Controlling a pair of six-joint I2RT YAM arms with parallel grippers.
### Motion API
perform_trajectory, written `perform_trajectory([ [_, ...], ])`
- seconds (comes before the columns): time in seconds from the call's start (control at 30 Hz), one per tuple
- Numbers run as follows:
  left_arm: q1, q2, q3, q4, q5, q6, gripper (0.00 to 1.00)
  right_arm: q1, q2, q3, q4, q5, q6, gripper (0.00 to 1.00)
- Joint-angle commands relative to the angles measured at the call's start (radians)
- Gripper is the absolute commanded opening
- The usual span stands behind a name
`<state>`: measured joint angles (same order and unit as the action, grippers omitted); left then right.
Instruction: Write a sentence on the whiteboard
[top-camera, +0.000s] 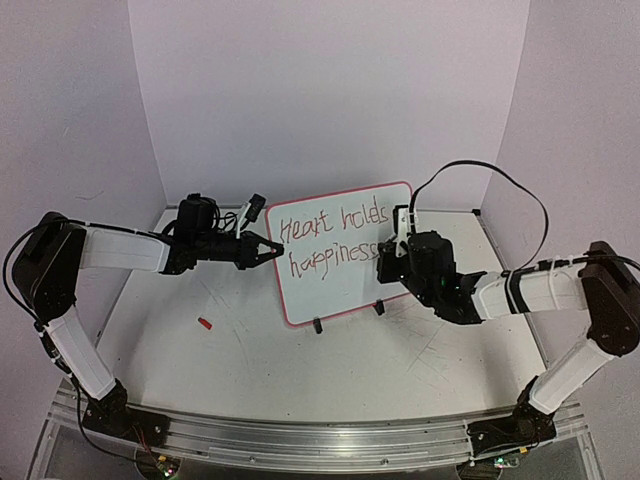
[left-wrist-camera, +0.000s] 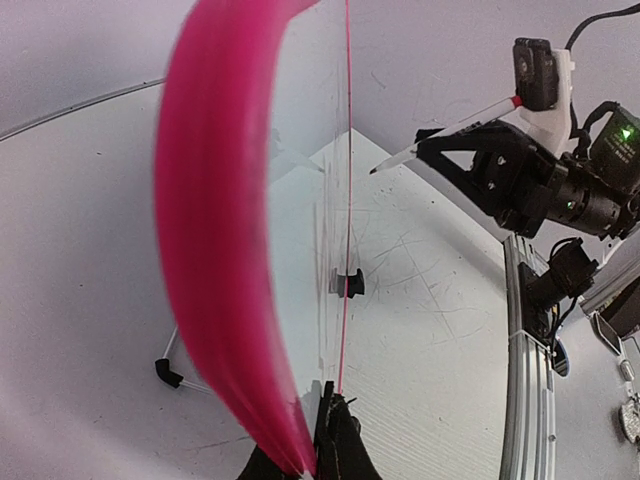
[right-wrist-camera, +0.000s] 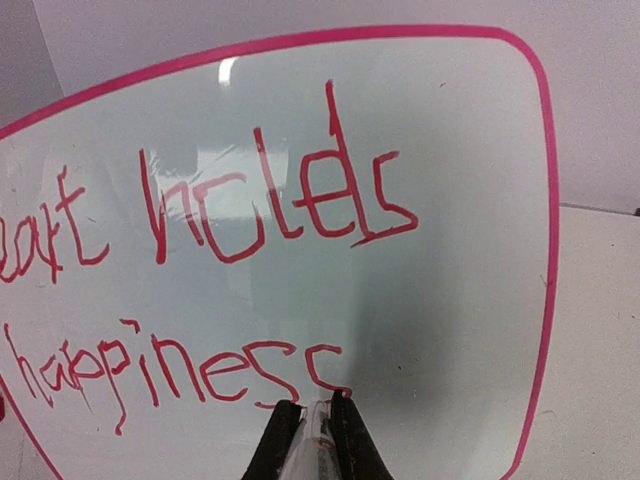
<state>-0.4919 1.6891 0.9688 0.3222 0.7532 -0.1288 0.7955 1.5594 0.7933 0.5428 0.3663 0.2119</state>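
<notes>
Three plain white walls (top-camera: 320, 90) box in your scuffed white worktop (top-camera: 300, 370), and a small red piece (top-camera: 205, 323) lies toward its left edge. The whiteboard (top-camera: 345, 250) stands upright near the middle, toward the back edge. Your left gripper (top-camera: 270, 248) is clamped on its left rim, and your right gripper (right-wrist-camera: 310, 425) pinches a marker (left-wrist-camera: 450, 130) with its tip by the last red letter.

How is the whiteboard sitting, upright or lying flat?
Upright: the whiteboard stands on the table on its black clip feet, left hand pinching its left edge.
</notes>
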Motion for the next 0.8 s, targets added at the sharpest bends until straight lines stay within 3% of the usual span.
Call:
perform_trajectory([
  [0.0,0.010,0.011,0.020,-0.041,-0.165,0.127,0.00,-0.037,-0.088,-0.027,0.014,0.020,0.000,0.00],
  [0.77,0.010,0.011,0.022,-0.045,-0.162,0.153,0.00,-0.076,0.031,0.012,0.054,-0.037,-0.002,0.00],
])
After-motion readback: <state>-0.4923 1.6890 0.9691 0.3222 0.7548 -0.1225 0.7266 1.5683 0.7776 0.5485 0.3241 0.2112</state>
